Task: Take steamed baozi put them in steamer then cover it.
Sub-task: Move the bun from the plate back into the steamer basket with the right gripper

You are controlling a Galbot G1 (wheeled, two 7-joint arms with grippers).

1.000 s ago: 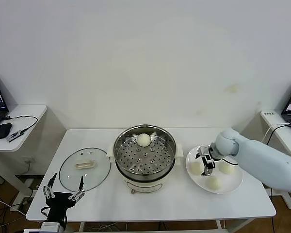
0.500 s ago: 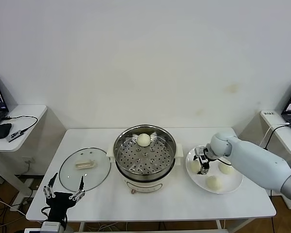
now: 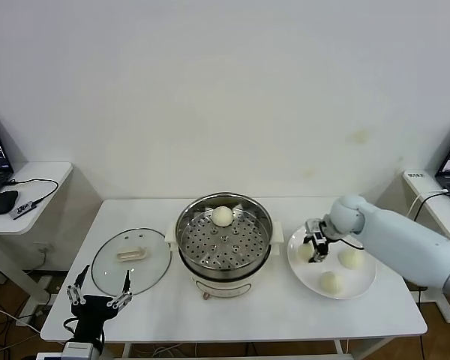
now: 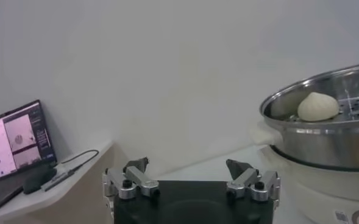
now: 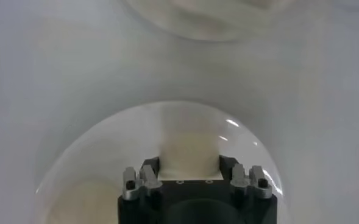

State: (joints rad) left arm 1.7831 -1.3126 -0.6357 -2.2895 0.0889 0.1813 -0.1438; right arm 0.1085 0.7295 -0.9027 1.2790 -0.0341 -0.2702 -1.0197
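Right tool (image 3: 316,248) is clamped on a baozi (image 3: 306,253) at the plate's (image 3: 360,289) nine o'clock; left tool (image 3: 97,298) is parked, spread.

a white table (image 3: 247,315) carries everything. the steamer (image 3: 223,238) stands at its middle on a cream base. left of the steamer, just beside it, the cover (image 3: 131,259) lies flat on the tabletop, handle up. right of the steamer, close by, a white plate (image 3: 358,288) rests on the table with buns on it.
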